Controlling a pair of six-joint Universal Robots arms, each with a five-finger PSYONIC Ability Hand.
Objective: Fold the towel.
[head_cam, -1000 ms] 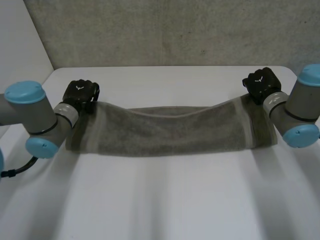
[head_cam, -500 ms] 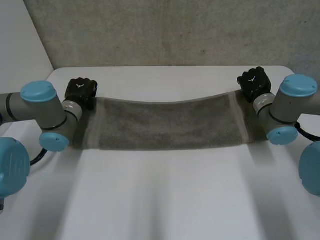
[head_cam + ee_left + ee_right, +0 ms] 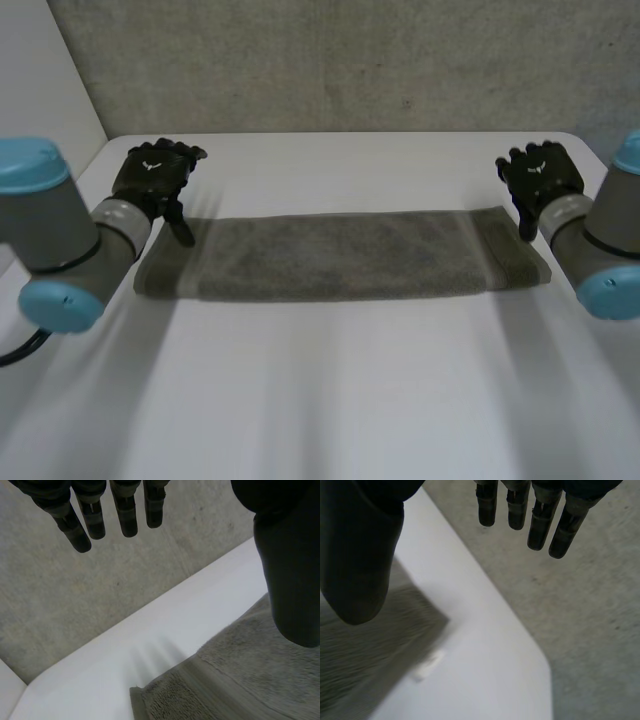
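White table [image 3: 330, 400] before a grey concrete wall [image 3: 330, 60], seen from the head view. A grey-brown towel [image 3: 340, 255] lies flat on the table as a long, narrow strip. It runs parallel to the far edge on the far half of the table, with one short end towards the left edge and the other towards the right edge.

The left hand [image 3: 150, 178] hangs above the towel's far left corner. Its fingers [image 3: 125, 510] are straight and spread, and they grip nothing. Its thumb [image 3: 290, 580] points down over the left end of the towel; whether it touches the cloth cannot be told.

The right hand [image 3: 542, 175] hangs above the towel's far right corner in the same pose. Its fingers [image 3: 540, 520] are extended over bare table and wall, its thumb [image 3: 360, 565] stands apart over the cloth, and nothing is held. Grey arms with light-blue caps enter at the table's left and right edges.
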